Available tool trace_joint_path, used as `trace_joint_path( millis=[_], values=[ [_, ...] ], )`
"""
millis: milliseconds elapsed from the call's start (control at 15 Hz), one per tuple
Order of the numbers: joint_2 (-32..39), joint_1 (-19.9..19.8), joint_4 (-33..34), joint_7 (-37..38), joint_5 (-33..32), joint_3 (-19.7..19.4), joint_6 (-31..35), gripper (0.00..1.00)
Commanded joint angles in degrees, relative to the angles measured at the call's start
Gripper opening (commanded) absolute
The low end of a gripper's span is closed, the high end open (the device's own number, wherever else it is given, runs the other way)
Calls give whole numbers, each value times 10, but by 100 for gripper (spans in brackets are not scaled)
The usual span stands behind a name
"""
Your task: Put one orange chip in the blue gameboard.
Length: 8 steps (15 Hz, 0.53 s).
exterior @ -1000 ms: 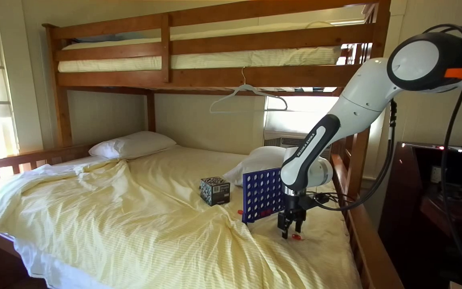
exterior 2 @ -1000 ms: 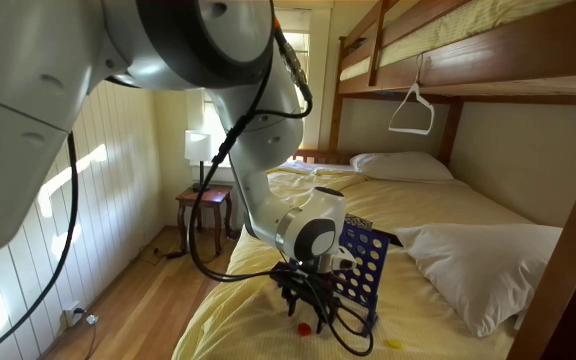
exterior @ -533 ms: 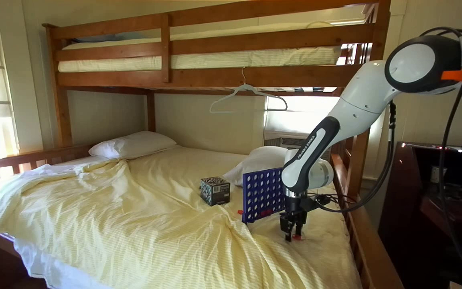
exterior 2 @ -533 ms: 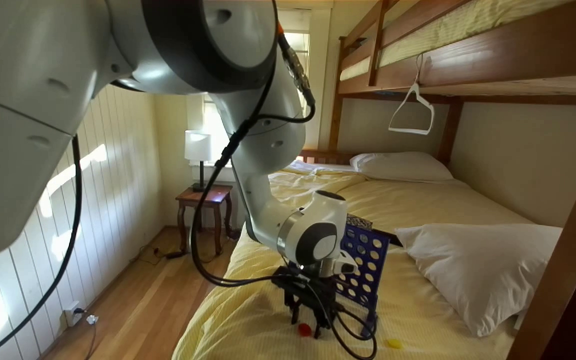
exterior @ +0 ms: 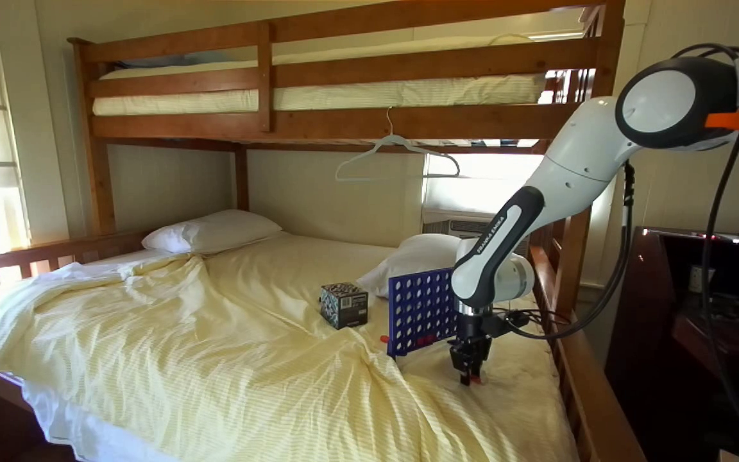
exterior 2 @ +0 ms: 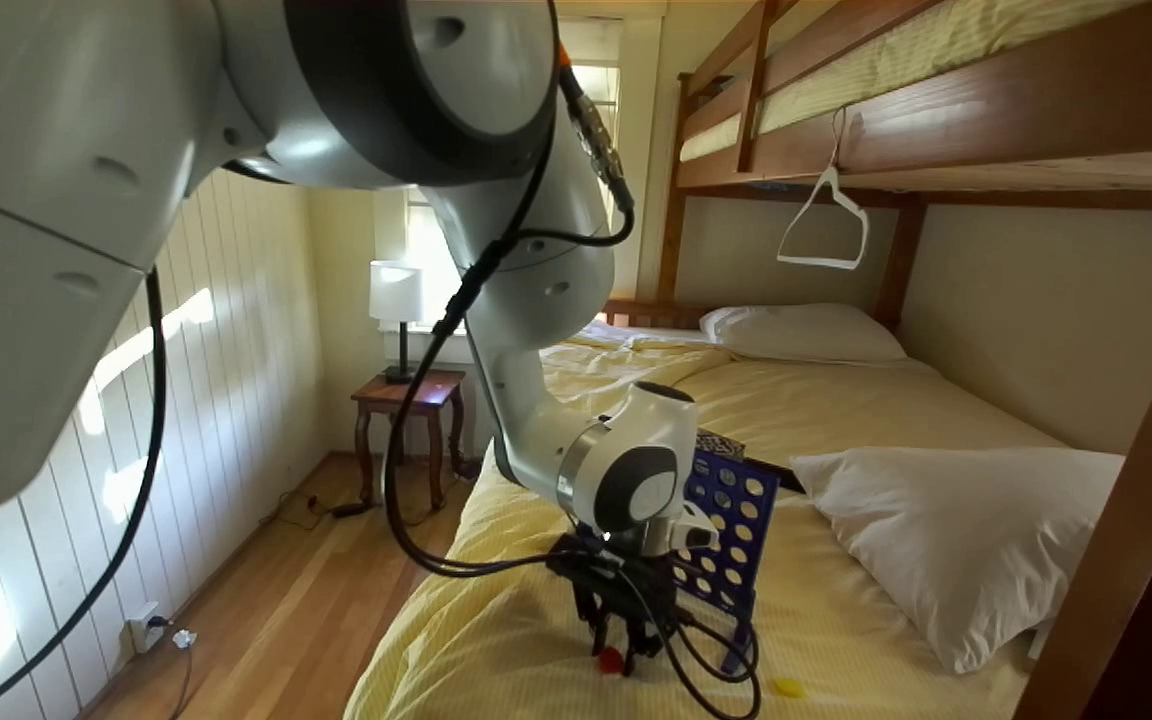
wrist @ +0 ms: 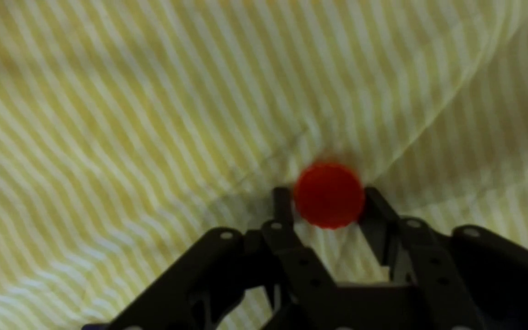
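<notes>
A round orange chip (wrist: pixel 329 196) lies on the striped bedding between the two fingers of my gripper (wrist: pixel 326 192) in the wrist view. The right finger (wrist: pixel 378 206) meets its edge. At the left finger (wrist: pixel 283 206) the chip is so close that contact cannot be made out. In both exterior views the gripper (exterior: pixel 471 380) points straight down at the bed, its fingers partly hiding the chip (exterior 2: pixel 609 660). Just behind stands the blue gameboard (exterior: pixel 417 314), upright, with red showing in its bottom row. The arm covers part of the board (exterior 2: pixel 741 510).
Another orange-red disc (exterior: pixel 384 339) lies by the board's far foot, and a yellow disc (exterior 2: pixel 788 688) lies on the bedding. A patterned dark cube (exterior: pixel 344 305) and a white pillow (exterior 2: pixel 976 540) are close by. Wrist cables (exterior 2: pixel 751 660) hang beside the board. A wooden rail (exterior: pixel 591 398) edges the bed.
My gripper has come down slightly and moved a little nearer the chip. Its fingers, wide apart a second ago, have drawn in close on both sides of it. The board has stayed put.
</notes>
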Motion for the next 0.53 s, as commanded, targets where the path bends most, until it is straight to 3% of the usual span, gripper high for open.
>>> trace_joint_path(
  millis=[0, 67, 400, 467],
  values=[
    [2, -7, 9, -5, -14, 2, -9, 51],
    [2, -6, 9, -4, -14, 2, -8, 65],
    [-4, -8, 3, -5, -12, 2, -4, 96],
    [-5, -9, 2, -6, -12, 2, -4, 93]
  ],
)
